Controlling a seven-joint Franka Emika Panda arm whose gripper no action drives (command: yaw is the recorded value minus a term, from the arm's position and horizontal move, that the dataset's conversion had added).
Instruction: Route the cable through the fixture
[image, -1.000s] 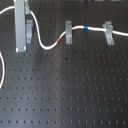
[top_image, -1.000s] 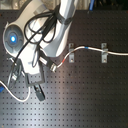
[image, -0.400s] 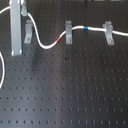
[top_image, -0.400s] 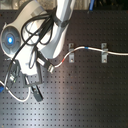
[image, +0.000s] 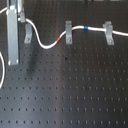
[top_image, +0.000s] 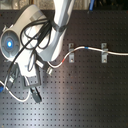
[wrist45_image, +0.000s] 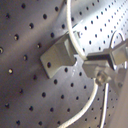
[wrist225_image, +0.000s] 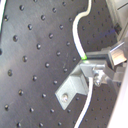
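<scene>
cable held at the last fixture

clamped on the cable (wrist45_image: 75, 44) in the first wrist view: gripper (wrist45_image: 95, 70), just beside the grey fixture (wrist45_image: 57, 56), slot apparently still unthreaded. farther off in the first exterior view: cable (image: 50, 45) running lengthwise toward the first exterior view's right, already through two like fixtures (image: 68, 31) (image: 108, 30). likely next: lowering cord into the near slot.

arm (top_image: 62, 20): white shell | black cables | blue glowing ring

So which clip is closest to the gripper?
The clip at the first exterior view's left, right beside the gripper; the other two clips stand farther along the cable.
</scene>
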